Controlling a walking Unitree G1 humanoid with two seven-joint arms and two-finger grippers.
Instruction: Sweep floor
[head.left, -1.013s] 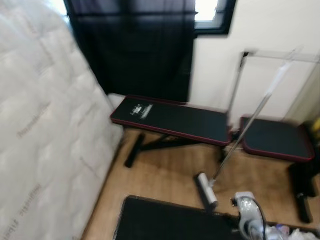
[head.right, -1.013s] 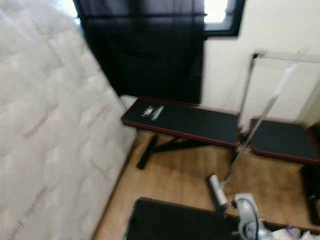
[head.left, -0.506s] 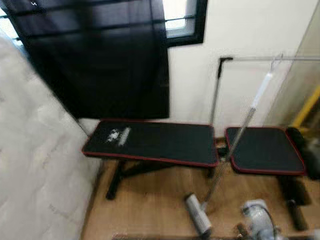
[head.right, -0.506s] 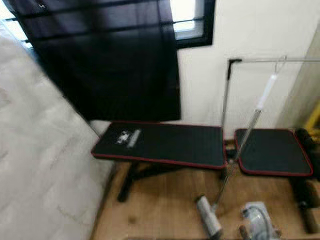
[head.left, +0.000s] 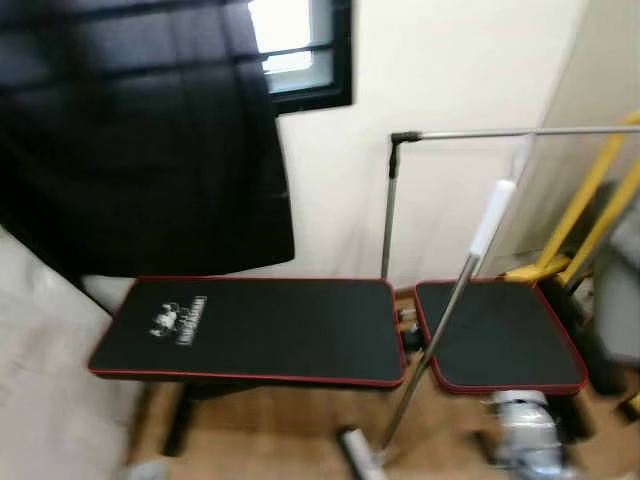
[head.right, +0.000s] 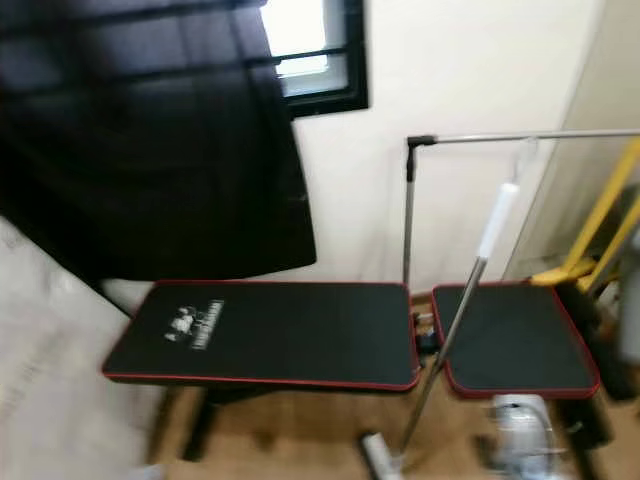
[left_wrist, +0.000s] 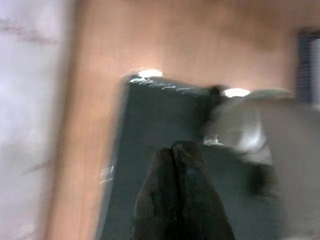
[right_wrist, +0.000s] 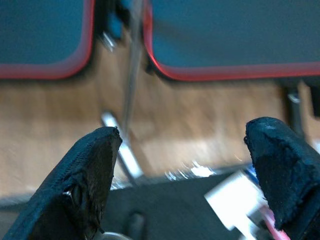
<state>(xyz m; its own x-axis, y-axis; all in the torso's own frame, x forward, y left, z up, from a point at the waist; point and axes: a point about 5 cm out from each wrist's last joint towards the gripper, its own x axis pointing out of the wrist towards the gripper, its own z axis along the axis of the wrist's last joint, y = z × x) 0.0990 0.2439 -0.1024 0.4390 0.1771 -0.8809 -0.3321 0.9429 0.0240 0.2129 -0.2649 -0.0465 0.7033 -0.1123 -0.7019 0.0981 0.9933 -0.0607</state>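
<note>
A floor sweeper stands in front of the bench, its silver pole (head.left: 432, 345) with a white grip slanting up to the right. Its grey head (head.left: 356, 452) rests on the wood floor (head.left: 280, 440). In the right wrist view the pole (right_wrist: 131, 75) and head (right_wrist: 123, 156) lie ahead of my right gripper (right_wrist: 182, 132), which is open and holds nothing. My right arm's silver wrist (head.left: 525, 440) shows at the lower right, right of the sweeper head. My left gripper (left_wrist: 172, 150) hangs shut above a dark mat (left_wrist: 150, 145) on the floor.
A black weight bench with red trim (head.left: 250, 330) and its second pad (head.left: 495, 335) span the room ahead. Behind it stand a metal clothes rail (head.left: 390, 200), a black curtain (head.left: 140, 170) and a yellow frame (head.left: 585, 205). A white mattress (head.left: 40, 400) leans at the left.
The whole picture has shifted: the camera turned right, so the mattress slid out to the left and the yellow frame came in. The sweeper and bench stayed put.
</note>
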